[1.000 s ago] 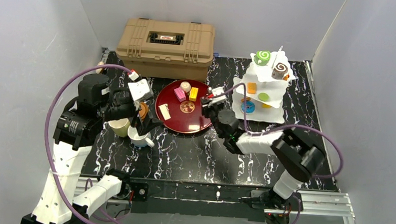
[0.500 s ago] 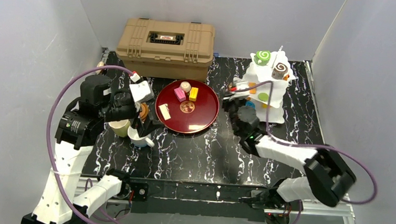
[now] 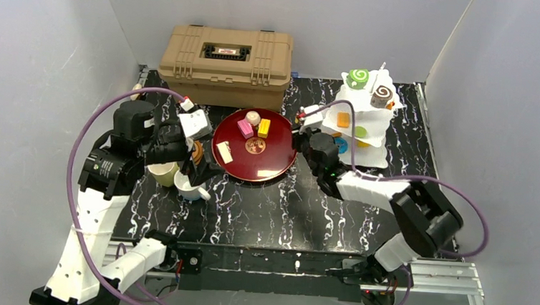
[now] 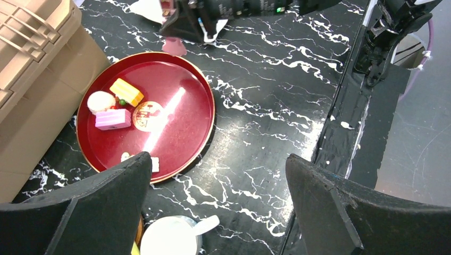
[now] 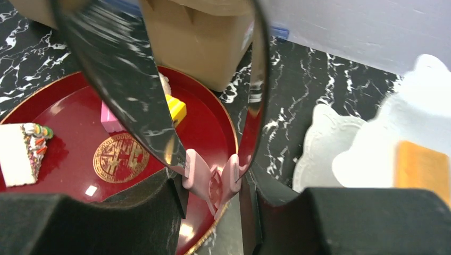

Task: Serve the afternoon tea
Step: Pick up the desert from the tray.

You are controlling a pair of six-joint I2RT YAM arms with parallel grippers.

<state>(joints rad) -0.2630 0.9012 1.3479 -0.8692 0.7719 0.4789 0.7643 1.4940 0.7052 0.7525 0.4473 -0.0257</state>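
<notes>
**Top view:** The right gripper (image 3: 302, 139) sits between the tray (image 3: 275, 158) and the stand (image 3: 374, 156), far nearer the pastries than the left arm. The tray's pastries lie to its left. Its elbow juts right and the forearm reaches back across the table. The left gripper (image 3: 202, 163) hangs over the mugs, left of the tray.

**Left wrist view:** The jaws stand wide apart and empty. The white mug (image 4: 169, 239) is just below, and the tray lies ahead.

**Right wrist view:** The right gripper (image 5: 213, 197) is partly closed around the tongs (image 5: 133, 95). Their pink tips are nearly together over the tray's right rim, with nothing visible between them. The yellow block (image 5: 176, 109) and pink block (image 5: 109, 121) lie ahead and left of the tips. The cake slice (image 5: 20, 154) is farther left.
</notes>
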